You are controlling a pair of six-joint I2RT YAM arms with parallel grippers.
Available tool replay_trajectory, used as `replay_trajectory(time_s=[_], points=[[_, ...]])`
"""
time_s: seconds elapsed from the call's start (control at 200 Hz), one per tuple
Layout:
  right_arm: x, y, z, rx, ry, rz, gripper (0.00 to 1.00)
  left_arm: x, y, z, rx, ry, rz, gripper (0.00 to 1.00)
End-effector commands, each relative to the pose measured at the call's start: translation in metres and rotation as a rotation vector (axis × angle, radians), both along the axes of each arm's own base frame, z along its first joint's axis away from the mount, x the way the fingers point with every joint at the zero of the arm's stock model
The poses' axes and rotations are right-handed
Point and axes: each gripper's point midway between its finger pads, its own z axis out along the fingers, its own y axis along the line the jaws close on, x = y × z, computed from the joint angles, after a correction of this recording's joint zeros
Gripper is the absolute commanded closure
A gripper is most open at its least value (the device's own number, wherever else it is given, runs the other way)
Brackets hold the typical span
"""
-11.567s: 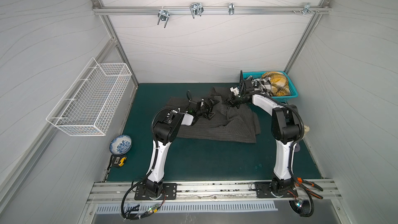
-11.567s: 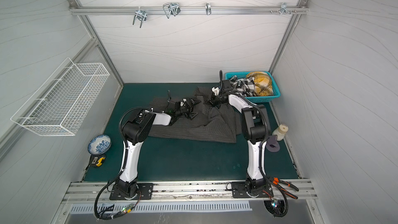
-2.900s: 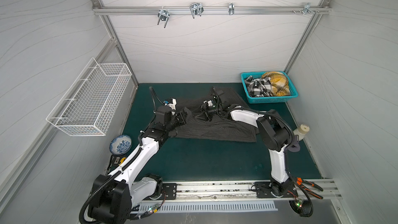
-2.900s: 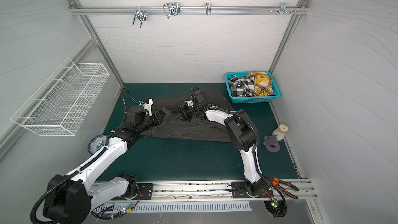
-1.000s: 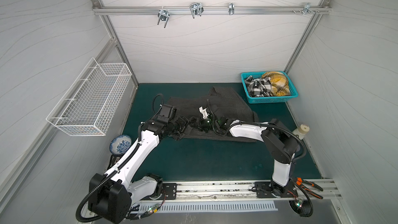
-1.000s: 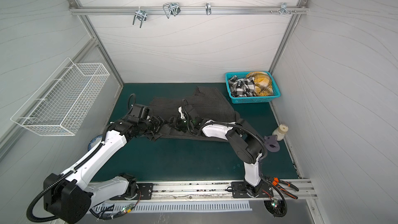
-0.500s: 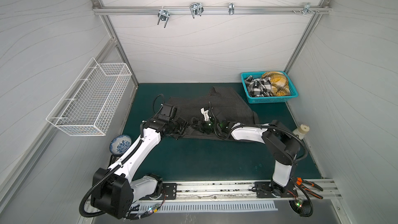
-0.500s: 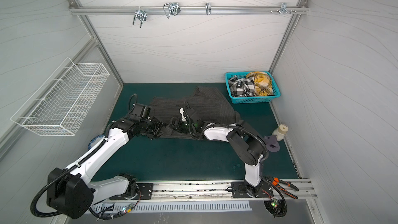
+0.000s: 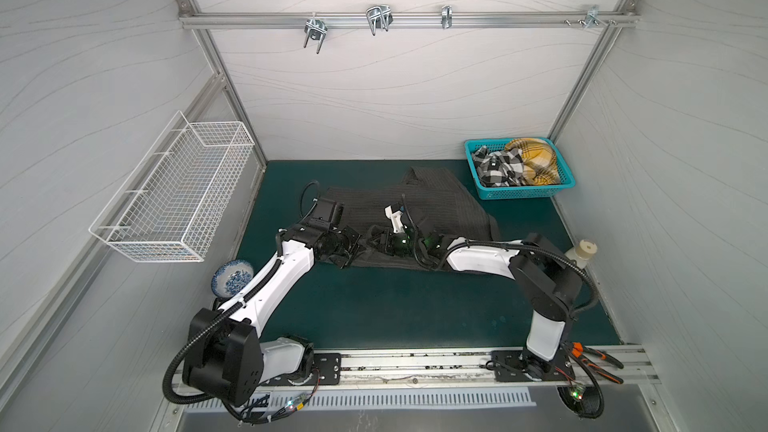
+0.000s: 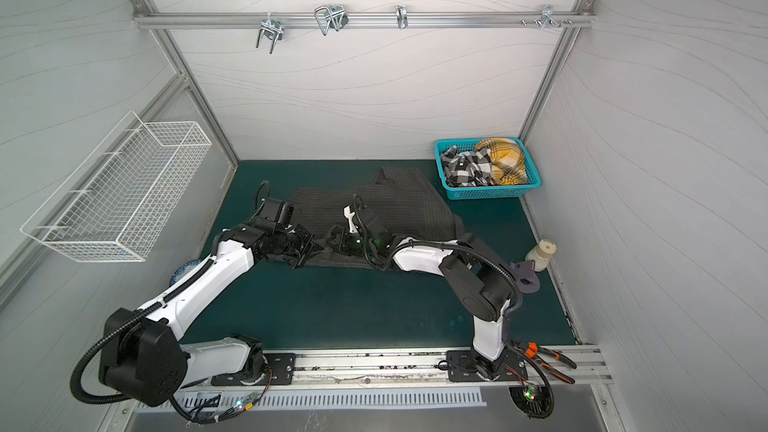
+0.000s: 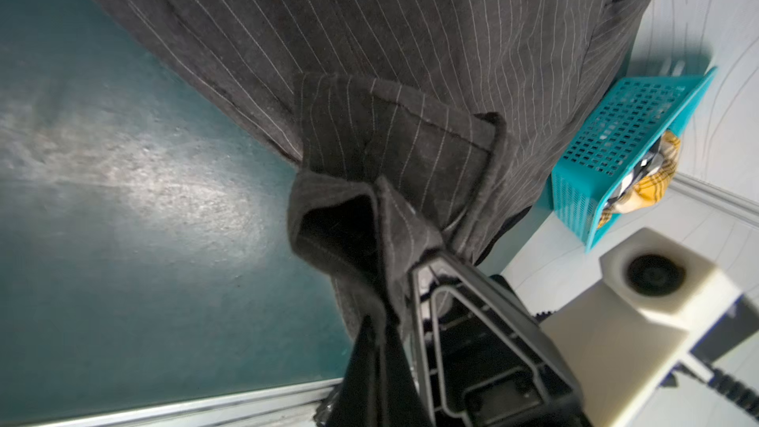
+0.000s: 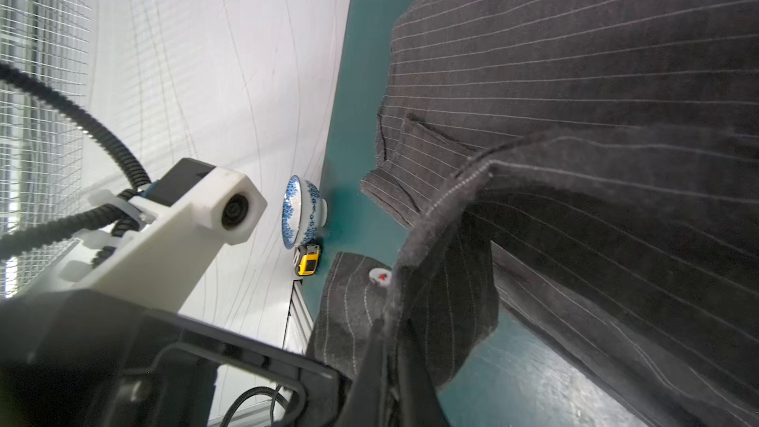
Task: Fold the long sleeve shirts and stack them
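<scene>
The left gripper (image 11: 404, 277) is clenched on a bunched fold of the grey shirt (image 9: 440, 209); the cloth puckers into a dark open pocket right at its black, triangular-framed fingers. The right gripper (image 12: 390, 322) has a stitched hem of the same shirt running in between its jaws, with a pale button just beside them, but I cannot tell whether they are clamped or slack.

In both top views the two grippers face each other, just beside one another, at the shirt's near edge, left of centre. The left arm stretches low from the near-left base. The right arm rises from the near-right base, bends at the elbow and lays its white forearm leftward, low over the counter (image 9: 395, 305).

The shirt is thin, matte, charcoal cloth with fine pale pinstripes, spread mostly flat across the middle of the dark green counter, with one flap peaking toward the far wall. At far right a teal perforated plastic basket (image 9: 523, 192) holds the crumpled checked shirt (image 9: 496, 166) and yellow shirt (image 9: 536, 160).
</scene>
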Motion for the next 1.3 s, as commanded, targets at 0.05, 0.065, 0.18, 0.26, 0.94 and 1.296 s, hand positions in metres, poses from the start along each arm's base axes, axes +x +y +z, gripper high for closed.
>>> replay_trajectory(time_s=[0.05, 0.065, 0.18, 0.26, 0.94, 1.296], points=[[0.014, -0.048, 0.014, -0.116, 0.035, -0.112, 0.35, 0.035, 0.014, 0.054, 0.157, -0.252, -0.144, 1.0], [0.015, -0.056, 0.016, -0.126, 0.043, -0.129, 0.33, 0.038, 0.016, 0.062, 0.177, -0.29, -0.168, 1.0], [0.016, -0.117, 0.015, -0.232, 0.153, -0.245, 0.2, 0.054, 0.029, 0.125, 0.303, -0.621, -0.211, 1.0], [0.012, -0.145, 0.007, -0.204, 0.249, -0.301, 0.17, 0.055, 0.025, 0.169, 0.274, -0.864, -0.21, 1.0], [0.063, -0.252, -0.013, 0.128, 0.615, -0.746, 0.14, 0.009, 0.005, 0.242, 0.098, -1.302, -0.26, 1.0], [0.092, -0.257, -0.034, 0.144, 0.691, -0.856, 0.29, -0.005, 0.001, 0.243, 0.057, -1.355, -0.288, 1.0]])
